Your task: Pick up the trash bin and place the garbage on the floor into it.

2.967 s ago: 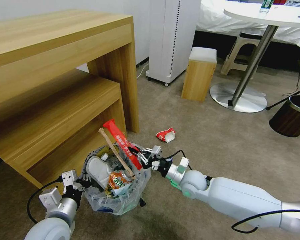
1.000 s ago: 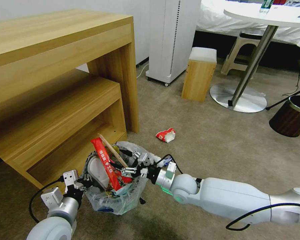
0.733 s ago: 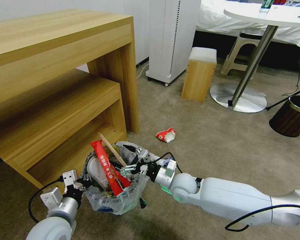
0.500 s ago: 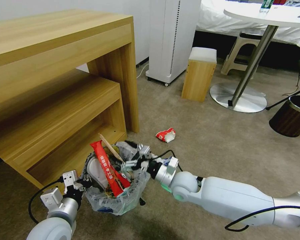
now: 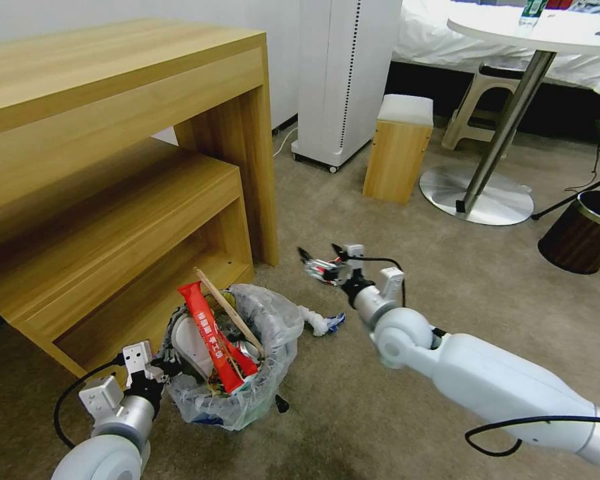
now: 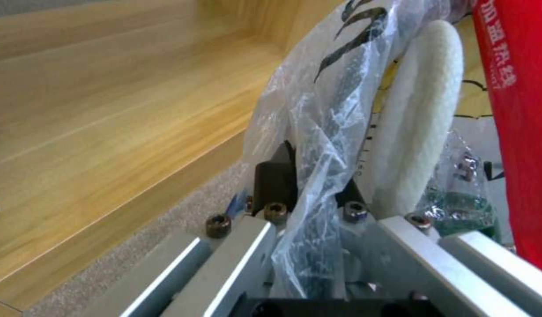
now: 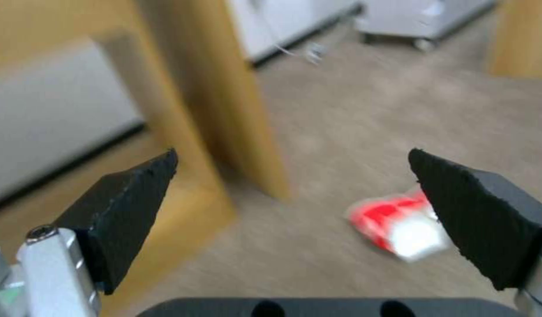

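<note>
Lower left of head view: left gripper [image 5: 155, 369] clamping rim of small black bag-lined trash bin [image 5: 247, 393]. Centre: right gripper [image 5: 321, 261], jaws spread empty, hovering over crumpled red-white wrapper [image 7: 403, 226] lying on carpet.

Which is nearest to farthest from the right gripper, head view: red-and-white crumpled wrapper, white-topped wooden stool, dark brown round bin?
From the open right gripper:
1. Red-and-white crumpled wrapper, on the carpet just behind its fingers.
2. White-topped wooden stool, farther back beside the white appliance.
3. Dark brown round bin, far off to the robot's right.
</note>
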Controlling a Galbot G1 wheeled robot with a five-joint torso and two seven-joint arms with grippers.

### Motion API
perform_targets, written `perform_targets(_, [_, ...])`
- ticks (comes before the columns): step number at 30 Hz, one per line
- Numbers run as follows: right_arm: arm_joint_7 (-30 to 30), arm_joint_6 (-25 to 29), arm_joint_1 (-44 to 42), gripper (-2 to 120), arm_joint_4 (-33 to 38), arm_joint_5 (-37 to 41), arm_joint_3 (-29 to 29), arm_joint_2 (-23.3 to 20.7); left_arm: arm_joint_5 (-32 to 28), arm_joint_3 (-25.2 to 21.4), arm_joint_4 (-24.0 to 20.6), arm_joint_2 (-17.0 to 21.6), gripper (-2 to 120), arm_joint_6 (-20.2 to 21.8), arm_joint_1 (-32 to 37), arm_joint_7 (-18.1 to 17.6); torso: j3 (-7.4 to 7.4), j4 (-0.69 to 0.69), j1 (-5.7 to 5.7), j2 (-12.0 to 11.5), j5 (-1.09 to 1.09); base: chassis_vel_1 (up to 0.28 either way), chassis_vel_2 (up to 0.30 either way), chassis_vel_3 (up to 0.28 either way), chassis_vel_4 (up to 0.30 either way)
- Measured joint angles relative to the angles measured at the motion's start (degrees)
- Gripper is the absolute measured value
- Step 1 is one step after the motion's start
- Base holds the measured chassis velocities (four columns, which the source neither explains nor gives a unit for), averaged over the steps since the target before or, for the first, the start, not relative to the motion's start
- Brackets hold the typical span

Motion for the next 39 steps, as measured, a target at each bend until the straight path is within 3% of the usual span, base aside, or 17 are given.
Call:
perform_targets(9, [1.0,-0.1,-2.5,100,-3.8,-5.6,-0.3,-1.7,0.9,-1.9,4.0,0.4,1,-0.5,-0.2,0.3,0.00,0.00,0.00,0.0,-0.02,0.000,0.000,0.000,0.000])
perform_targets(20, [-0.2,1.6,-2.7,100,-7.4,-9.8,-0.1,-0.2,0.8,-5.7,9.1,1.2,1,-0.8,0.6,-0.8,0.00,0.01,0.00,0.0,-0.02,0.000,0.000,0.000,0.000])
perform_targets(29, [-1.7,2.9,-2.8,100,-9.0,-10.4,-0.4,0.4,0.2,-6.3,9.5,1.1,1,-0.3,1.0,-2.3,0.00,-0.01,0.00,0.0,-0.03,0.000,0.000,0.000,0.000])
perform_targets(39, [-2.9,3.2,-2.8,100,-9.3,-10.9,-0.8,0.5,-0.5,-4.7,5.9,1.5,1,0.4,2.5,-3.3,0.00,0.00,0.00,0.0,-0.02,0.000,0.000,0.000,0.000])
